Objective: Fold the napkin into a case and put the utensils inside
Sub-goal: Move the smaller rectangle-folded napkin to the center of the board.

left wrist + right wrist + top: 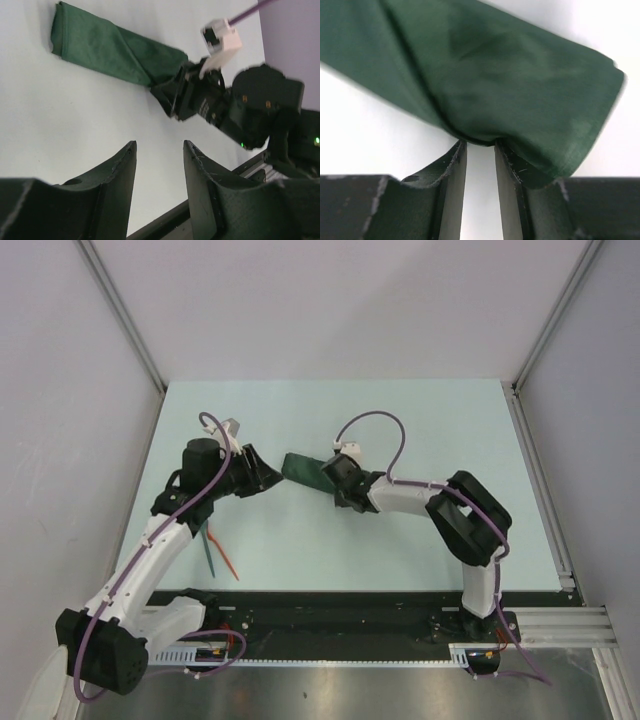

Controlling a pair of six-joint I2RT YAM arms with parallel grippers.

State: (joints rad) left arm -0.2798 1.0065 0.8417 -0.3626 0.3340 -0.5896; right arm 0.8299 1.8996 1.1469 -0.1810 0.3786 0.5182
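Where the two fingers of the right gripper (480,146) draw nearly together, a bunched edge of the napkin (495,75) lies between their tips; only a narrow slit of pale surface shows lower down between them; the jaws stand part open at the cloth, and the fingers are at the long near edge of it. From there the napkin runs away as a long, narrow, dark green band, folded over on itself, with a diagonal crease along its length; in the left wrist view it lies flat on the table (60,130), its far end square and free, its near end vanishing behind the right gripper's black fingers. Across from it the left gripper (160,147) stands about half open and has hold of nothing; bare table shows through the gap between its fingers; it points toward the napkin and is apart from it, the cloth lying ahead of the fingertips. Seen from above, the napkin lies near the middle of the table, between the two grippers, the right one at its right end and the left one just off its left end. The utensils (214,558), one orange-red and one teal, lie close together at a slight angle to each other on the near left part of the table, beside the left arm's white forearm and well apart from the napkin.
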